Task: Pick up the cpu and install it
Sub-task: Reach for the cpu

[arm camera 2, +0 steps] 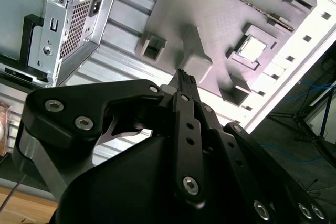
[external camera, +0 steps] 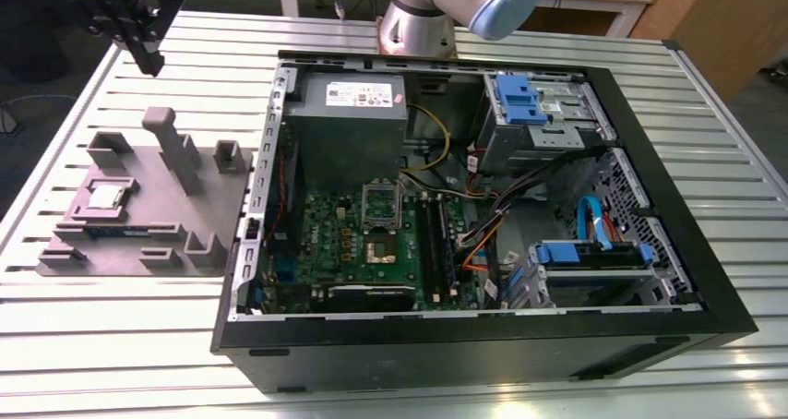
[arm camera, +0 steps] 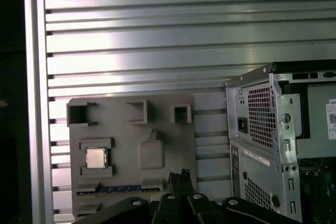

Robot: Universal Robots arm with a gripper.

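cpu (arm camera: pixel 95 157) top seemingly clear, tall post (external camera: pixel 173 147) near

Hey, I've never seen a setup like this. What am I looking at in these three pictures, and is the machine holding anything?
This is a robot arm with a black pincer at its end, working over a slatted metal table. The exterior view comes from a camera standing off the arm. The two wrist views come from cameras riding on the arm, looking past the pincer. On the table lie an open computer case and, toward the exterior view's left, a grey holder plate. The cpu, a small silvery square, sits in a pocket of that plate. The pincer is shut, holds nothing, and hangs in the air on the plate's side of the table.
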